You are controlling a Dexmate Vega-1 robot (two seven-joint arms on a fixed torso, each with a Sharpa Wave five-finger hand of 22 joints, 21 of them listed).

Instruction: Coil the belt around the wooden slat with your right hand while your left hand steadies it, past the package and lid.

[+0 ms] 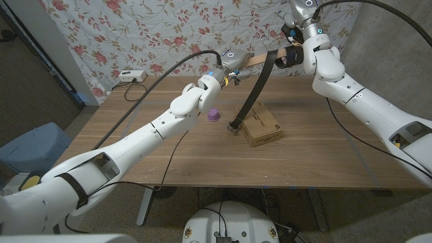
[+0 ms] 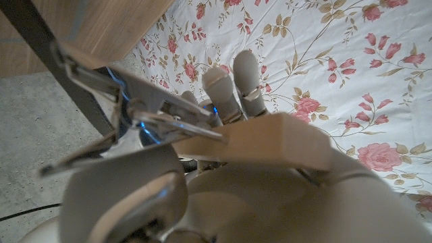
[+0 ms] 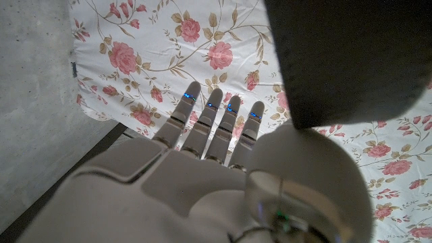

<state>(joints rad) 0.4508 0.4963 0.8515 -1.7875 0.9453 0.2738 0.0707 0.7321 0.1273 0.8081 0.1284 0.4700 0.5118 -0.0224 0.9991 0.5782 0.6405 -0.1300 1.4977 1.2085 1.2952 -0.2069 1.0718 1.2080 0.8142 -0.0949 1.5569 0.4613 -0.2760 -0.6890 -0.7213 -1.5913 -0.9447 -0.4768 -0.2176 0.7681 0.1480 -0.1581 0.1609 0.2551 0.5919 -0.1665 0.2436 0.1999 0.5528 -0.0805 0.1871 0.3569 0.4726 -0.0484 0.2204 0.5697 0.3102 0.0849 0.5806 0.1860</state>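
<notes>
Gripping the wooden slat (image 1: 251,61) at its left end, the left hand (image 1: 226,69) is seen raised above the tabletop (image 1: 135,128), the slat's long axis running roughly level from it toward the right hand (image 1: 294,54). The belt (image 1: 251,98) is looped over the slat's right end, by the right hand, and hangs slantwise down to its buckle beside the package (image 1: 262,126) and near the purple lid (image 1: 214,115). The right hand is nearer the belt; whether it is grasping the strap cannot be told, though its fingers (image 3: 216,128) are shown extended in the wrist view.
</notes>
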